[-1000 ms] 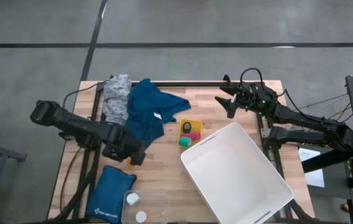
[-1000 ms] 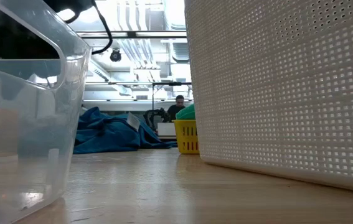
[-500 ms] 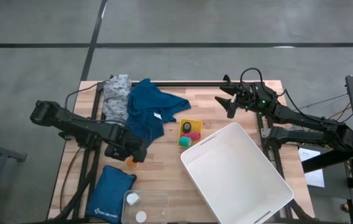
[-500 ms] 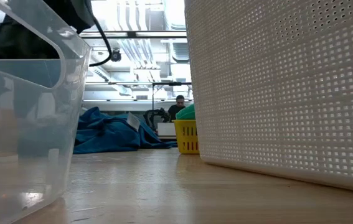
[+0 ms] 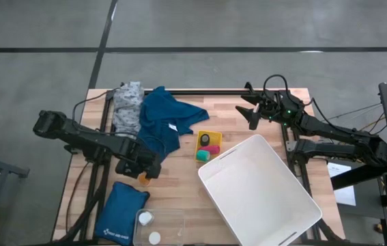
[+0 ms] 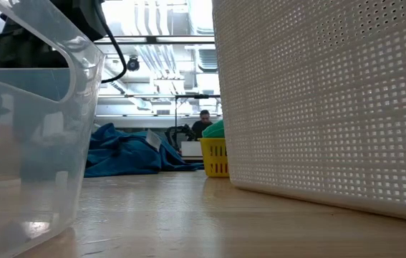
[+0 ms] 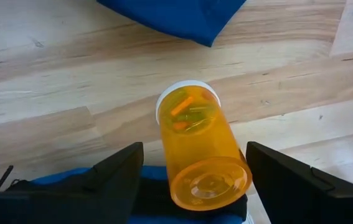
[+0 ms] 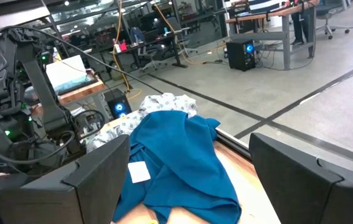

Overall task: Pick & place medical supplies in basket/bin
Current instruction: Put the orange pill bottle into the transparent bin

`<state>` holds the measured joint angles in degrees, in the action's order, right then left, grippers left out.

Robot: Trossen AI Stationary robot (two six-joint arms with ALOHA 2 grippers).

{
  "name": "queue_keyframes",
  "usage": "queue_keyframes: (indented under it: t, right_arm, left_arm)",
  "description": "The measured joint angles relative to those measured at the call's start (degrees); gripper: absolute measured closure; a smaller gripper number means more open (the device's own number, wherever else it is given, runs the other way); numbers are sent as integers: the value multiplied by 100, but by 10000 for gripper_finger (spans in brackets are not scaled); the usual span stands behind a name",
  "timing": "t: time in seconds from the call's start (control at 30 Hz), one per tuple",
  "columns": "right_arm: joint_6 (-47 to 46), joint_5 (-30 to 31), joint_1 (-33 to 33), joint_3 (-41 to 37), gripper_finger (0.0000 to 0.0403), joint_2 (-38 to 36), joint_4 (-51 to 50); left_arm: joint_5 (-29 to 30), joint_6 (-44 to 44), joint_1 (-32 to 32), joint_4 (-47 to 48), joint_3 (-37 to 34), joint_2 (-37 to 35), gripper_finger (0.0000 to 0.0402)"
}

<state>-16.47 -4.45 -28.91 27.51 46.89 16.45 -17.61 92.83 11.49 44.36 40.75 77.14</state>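
Note:
An orange pill bottle with a white cap stands upside down on the wooden table, seen as a spot of orange in the high view. My left gripper points steeply down over it, open, with one finger on each side. My right gripper hangs open and level over the far right of the table, with nothing between its fingers. A blue garment and a grey dotted cloth lie at the far left. A small yellow basket holds pink, teal and dark rolls. My left gripper straddles the bottle from above, its fingers level with the bottle's base end. One finger stands clear of the bottle's side. The other finger is right at the base's edge; whether it touches, I cannot tell.
A big white perforated basket fills the near right. A clear plastic bin with two small white bottles stands at the near edge, beside a blue padded pouch. Bare wood lies between the bottle and the white basket.
My left gripper has sunk a little onto the orange bottle, and more of the bottle now shows beside it in the high view.

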Motion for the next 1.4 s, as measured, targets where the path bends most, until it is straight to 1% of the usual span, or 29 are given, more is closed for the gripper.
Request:
queue_keyframes:
  t: [0.23, 0.73, 0.97, 1.17, 1.3, 1.4]
  right_arm:
    - [1, 0, 0, -2, 78, 0, 0]
    - [0, 0, 2, -1, 78, 7, 0]
    - [0, 0, 1, 0, 78, 7, 0]
    - [0, 0, 2, 0, 78, 7, 0]
    - [2, 0, 0, -2, 78, 7, 0]
    - [0, 0, 0, -1, 78, 7, 0]
  left_arm:
    - [2, -51, 0, -1, 0, 0, 135]
    - [-2, -186, 0, -153, 7, 0, 205]
    - [42, -296, 1, -386, 25, -1, 207]
    - [310, -576, -2, -900, 99, -2, 208]
    - [561, -937, -5, -1228, 225, -4, 208]
    - [855, -1431, -7, -1489, 350, -4, 208]
